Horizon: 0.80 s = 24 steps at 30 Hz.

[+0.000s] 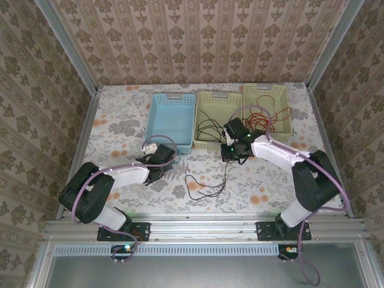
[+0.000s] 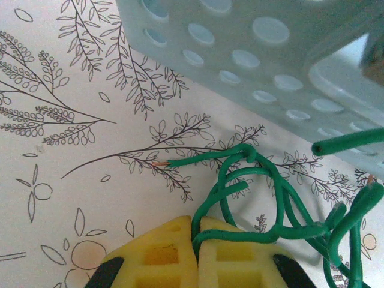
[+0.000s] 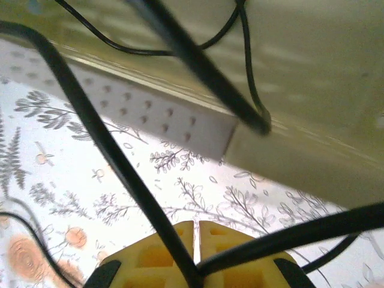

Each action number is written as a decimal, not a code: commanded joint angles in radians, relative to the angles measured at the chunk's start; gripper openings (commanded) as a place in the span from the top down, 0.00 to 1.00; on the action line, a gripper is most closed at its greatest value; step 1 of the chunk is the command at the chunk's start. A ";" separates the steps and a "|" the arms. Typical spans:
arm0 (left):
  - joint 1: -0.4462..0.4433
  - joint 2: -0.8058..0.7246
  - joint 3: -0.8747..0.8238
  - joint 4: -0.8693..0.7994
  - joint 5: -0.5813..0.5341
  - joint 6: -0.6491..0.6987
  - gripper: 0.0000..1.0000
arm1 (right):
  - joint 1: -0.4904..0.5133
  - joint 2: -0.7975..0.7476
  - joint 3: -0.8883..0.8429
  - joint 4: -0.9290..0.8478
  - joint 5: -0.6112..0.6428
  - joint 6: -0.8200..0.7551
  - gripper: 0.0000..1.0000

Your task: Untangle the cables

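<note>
My left gripper (image 2: 197, 221) is shut on the green cable (image 2: 264, 180), which loops and knots just ahead of the yellow fingers, one bare copper end lying on the table. From above, this gripper (image 1: 165, 159) sits low by the front left corner of the blue basket (image 1: 157, 120). My right gripper (image 3: 195, 225) is shut on the black cable (image 3: 108, 144), which crosses its yellow fingers. In the top view that gripper (image 1: 234, 132) is at the front of the middle basket (image 1: 204, 144), and the black cable (image 1: 204, 187) trails down onto the table. The red cable (image 1: 267, 117) lies in the right basket (image 1: 289, 105).
Three baskets stand side by side at the back of the floral table (image 1: 120, 120). The blue basket's perforated wall (image 2: 270, 66) is close ahead of the left fingers. The yellow-green basket wall (image 3: 312, 120) is close above the right fingers. Wallpapered walls enclose the table.
</note>
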<state>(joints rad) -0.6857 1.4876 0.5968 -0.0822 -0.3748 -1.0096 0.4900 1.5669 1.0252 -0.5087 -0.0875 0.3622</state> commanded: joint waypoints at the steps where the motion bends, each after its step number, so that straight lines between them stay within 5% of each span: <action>1: 0.003 0.023 0.006 -0.079 0.064 0.014 1.00 | 0.005 -0.116 0.013 -0.086 0.072 -0.010 1.00; 8: 0.005 0.047 0.014 -0.059 0.073 0.016 1.00 | 0.003 -0.232 0.140 -0.203 0.171 -0.059 1.00; 19: 0.005 0.025 -0.006 -0.063 0.071 0.005 1.00 | -0.071 -0.133 0.403 -0.077 0.167 -0.074 1.00; 24: 0.005 0.013 -0.011 -0.071 0.068 0.003 1.00 | -0.172 -0.051 0.480 0.060 -0.015 -0.017 1.00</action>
<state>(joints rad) -0.6827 1.4963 0.6102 -0.0929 -0.3702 -1.0096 0.3664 1.4708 1.4578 -0.5480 0.0093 0.3145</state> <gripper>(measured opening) 0.050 0.078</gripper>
